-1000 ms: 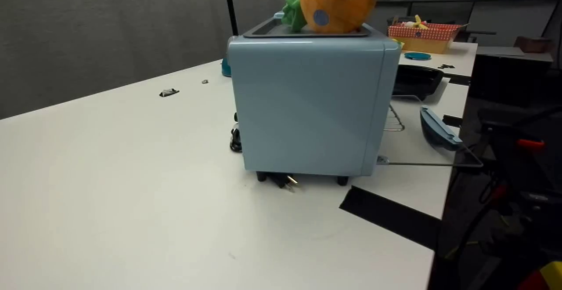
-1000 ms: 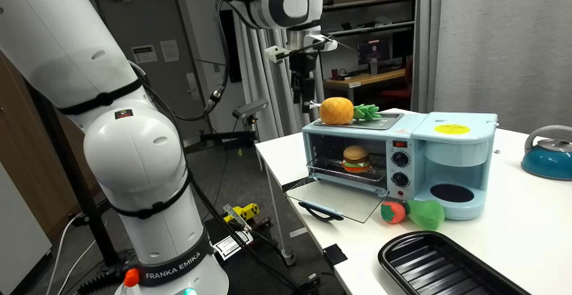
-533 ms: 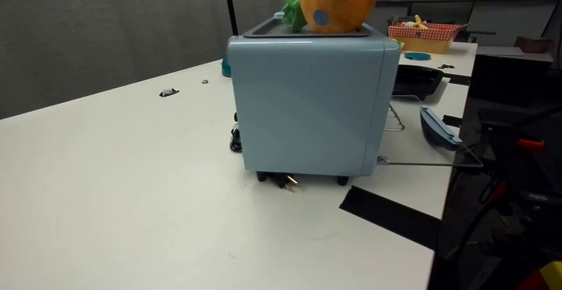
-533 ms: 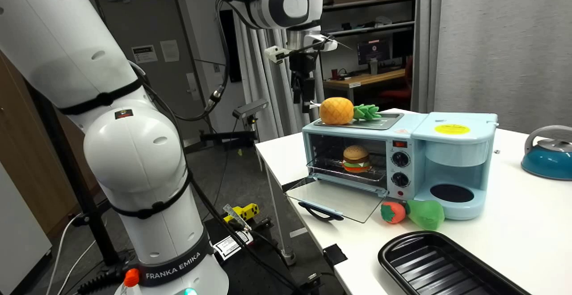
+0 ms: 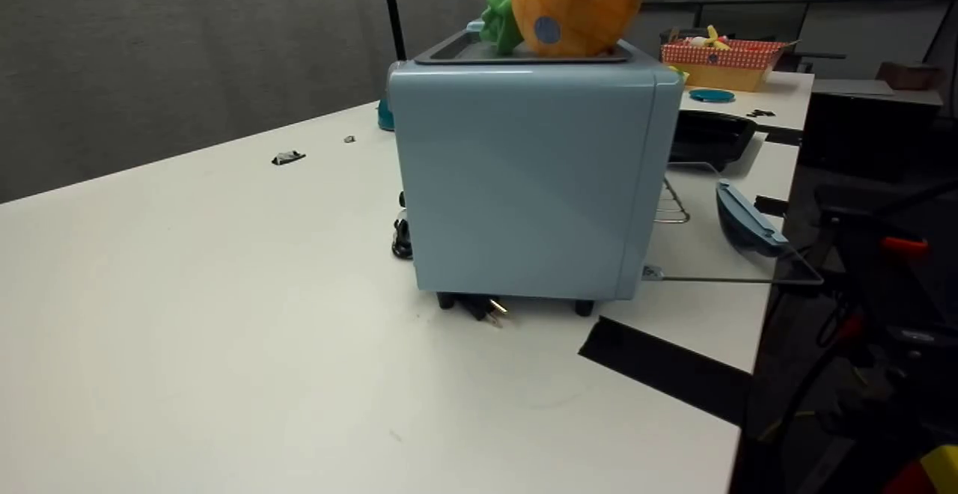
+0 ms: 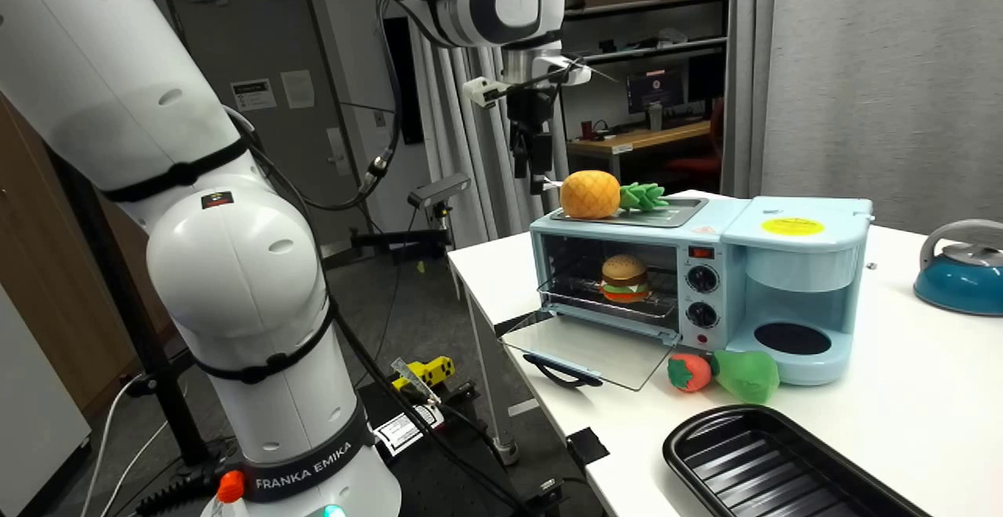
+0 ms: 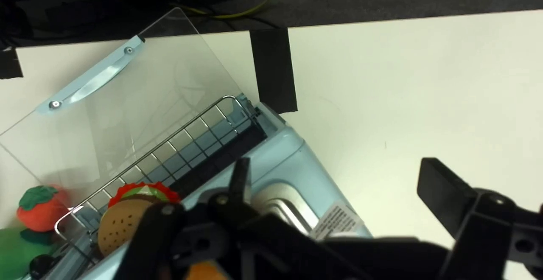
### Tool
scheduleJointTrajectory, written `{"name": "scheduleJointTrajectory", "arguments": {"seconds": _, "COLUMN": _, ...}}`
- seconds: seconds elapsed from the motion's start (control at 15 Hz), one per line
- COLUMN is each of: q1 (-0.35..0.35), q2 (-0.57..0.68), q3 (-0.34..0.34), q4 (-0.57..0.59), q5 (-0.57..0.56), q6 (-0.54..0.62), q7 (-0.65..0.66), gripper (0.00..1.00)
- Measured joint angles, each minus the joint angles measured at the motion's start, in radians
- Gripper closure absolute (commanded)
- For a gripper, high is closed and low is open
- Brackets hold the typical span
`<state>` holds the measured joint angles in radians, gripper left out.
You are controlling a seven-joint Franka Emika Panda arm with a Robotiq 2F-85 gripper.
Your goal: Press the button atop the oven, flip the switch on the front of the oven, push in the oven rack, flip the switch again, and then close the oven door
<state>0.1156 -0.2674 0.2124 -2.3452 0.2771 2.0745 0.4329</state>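
Note:
The light blue oven (image 6: 721,223) stands on the table, its plain side (image 5: 524,180) filling the middle of an exterior view. Its glass door (image 7: 178,72) is folded down flat. The wire rack (image 7: 146,158) sticks partly out of the opening, with a toy burger (image 6: 624,278) on it. A small red switch (image 6: 701,252) sits above two black knobs. Which part on top is the button I cannot tell; a yellow oval (image 6: 793,226) marks the top at one end. My gripper (image 6: 537,188) hangs above the oven's opposite end, fingers wide apart (image 7: 335,165), nothing between them.
A toy pineapple (image 6: 589,194) lies on the metal tray (image 6: 674,215) atop the oven, close to the gripper. A tomato (image 6: 689,372) and a green toy (image 6: 744,377) lie before the oven, near a black pan (image 6: 772,462). A teal kettle (image 6: 962,274) stands beyond.
The arm and gripper have risen very slightly over the last half second. The oven, door, rack and toys have stayed where they were.

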Motion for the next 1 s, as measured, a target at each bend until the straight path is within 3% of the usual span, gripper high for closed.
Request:
{"name": "scheduleJointTrajectory", "arguments": {"seconds": 0.47, "q1": 0.000, "q2": -0.069, "q3": -0.002, "q4": 0.052, "q5": -0.001, "q6": -0.005, "q7": -0.005, "gripper": 0.00}}
{"name": "scheduleJointTrajectory", "arguments": {"seconds": 1.0, "q1": -0.025, "q2": -0.059, "q3": -0.044, "q4": 0.198, "q5": -0.035, "q6": 0.006, "q7": -0.005, "gripper": 0.00}}
